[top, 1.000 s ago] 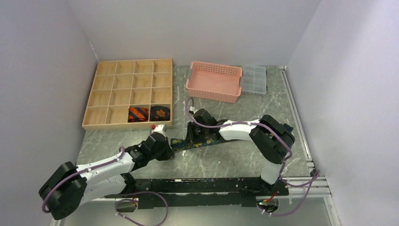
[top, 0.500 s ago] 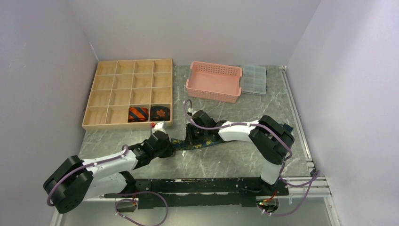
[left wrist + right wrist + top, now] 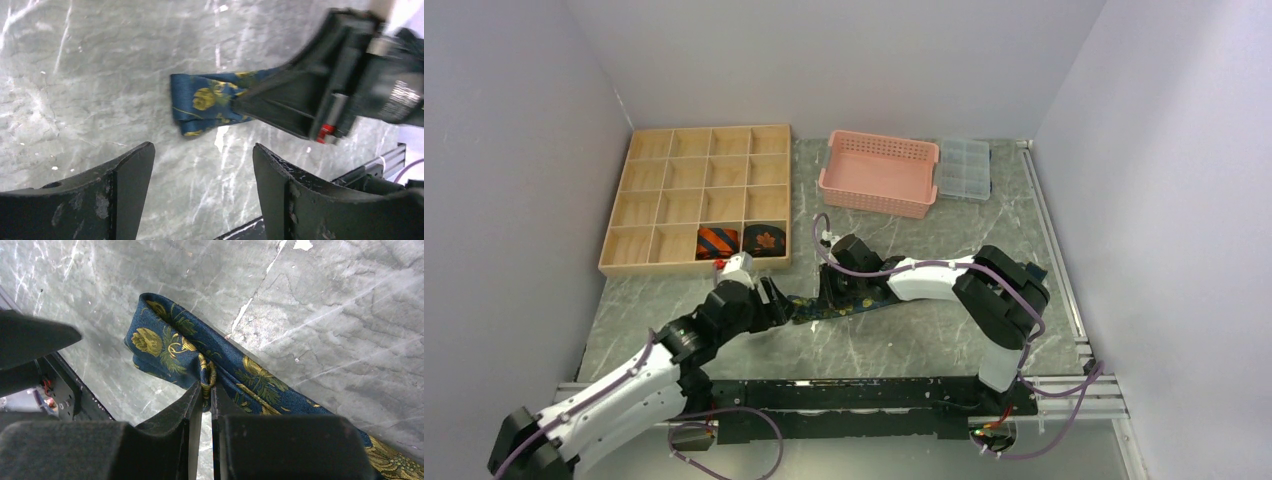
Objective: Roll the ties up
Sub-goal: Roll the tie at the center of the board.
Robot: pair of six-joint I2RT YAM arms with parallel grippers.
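Observation:
A dark blue tie (image 3: 816, 306) with yellow-green flowers lies flat on the marble table. Its folded end (image 3: 202, 102) points toward my left gripper (image 3: 200, 150), which is open and empty a short way in front of it. In the top view the left gripper (image 3: 769, 297) sits just left of that end. My right gripper (image 3: 206, 390) is shut on a pinched fold of the tie (image 3: 172, 347) close to that end, seen from above as the right gripper (image 3: 832, 288). Two rolled ties, the striped one (image 3: 717, 241) and the leaf one (image 3: 765, 240), sit in the wooden tray.
The wooden compartment tray (image 3: 674, 170) stands at the back left. A pink basket (image 3: 879, 175) and a clear plastic box (image 3: 964, 168) stand at the back. A metal rail (image 3: 854, 390) runs along the near edge.
My left gripper has opened, let go of the tie's end and drawn back to the left, rising a little. The right gripper keeps its pinch.

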